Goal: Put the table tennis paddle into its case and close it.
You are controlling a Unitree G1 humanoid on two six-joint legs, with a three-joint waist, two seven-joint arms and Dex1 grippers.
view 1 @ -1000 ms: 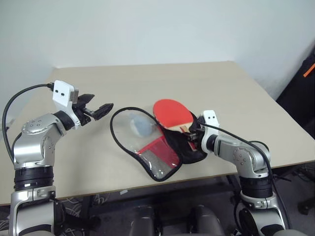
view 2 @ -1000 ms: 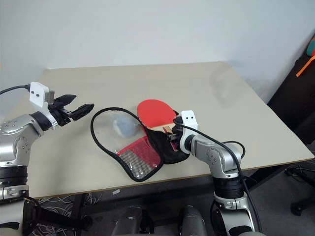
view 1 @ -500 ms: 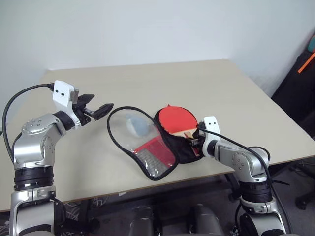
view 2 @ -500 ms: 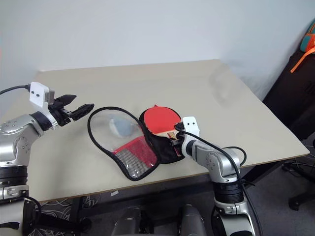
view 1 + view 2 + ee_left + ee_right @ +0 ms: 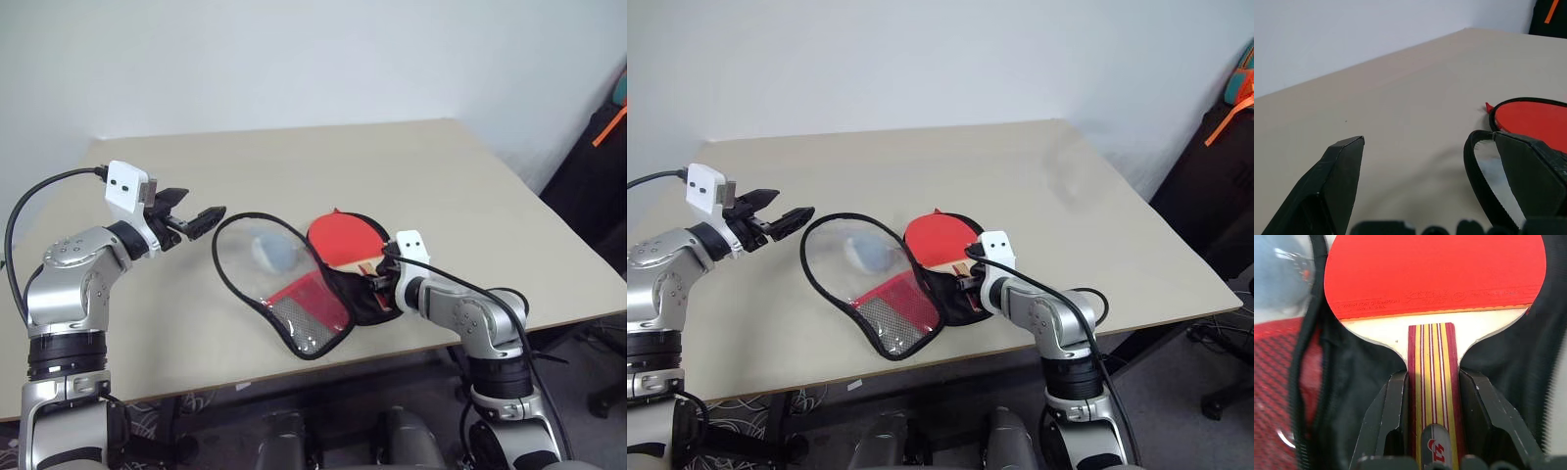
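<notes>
The table tennis paddle (image 5: 345, 238) sits just right of centre in the head view, its red face lying over the open case (image 5: 299, 286), handle pointing toward the lower right. A second ago that red face lay higher and clear of the case's black rim; now it has slid down, so the black-lined half (image 5: 364, 294) rings its upper right edge. Half a second ago it was already about there, and it has edged slightly left since.

The right gripper (image 5: 1431, 396) has its two black fingers (image 5: 1393, 406) clamped against both sides of the striped wooden handle (image 5: 1431, 362), jaws partly closed on it. In the wrist view the red rubber fills the upper part, with black lining showing on either side of the handle. The right arm has followed the paddle leftward, its white wrist block now nearer the frame's centre.

The case's clear panel flap (image 5: 263, 262) lies spread open to the left, black zip trim looping round it, a grey-blue lump (image 5: 274, 253) showing through the plastic and the red mesh pocket (image 5: 312, 299) toward the lower middle. The flap looks unchanged.

The left gripper (image 5: 193, 221) hovers at the left of the frame, just off the flap's edge, jaws spread wide and holding nothing. It has kept the same spot throughout. All of it rests on the beige table (image 5: 441, 176).
</notes>
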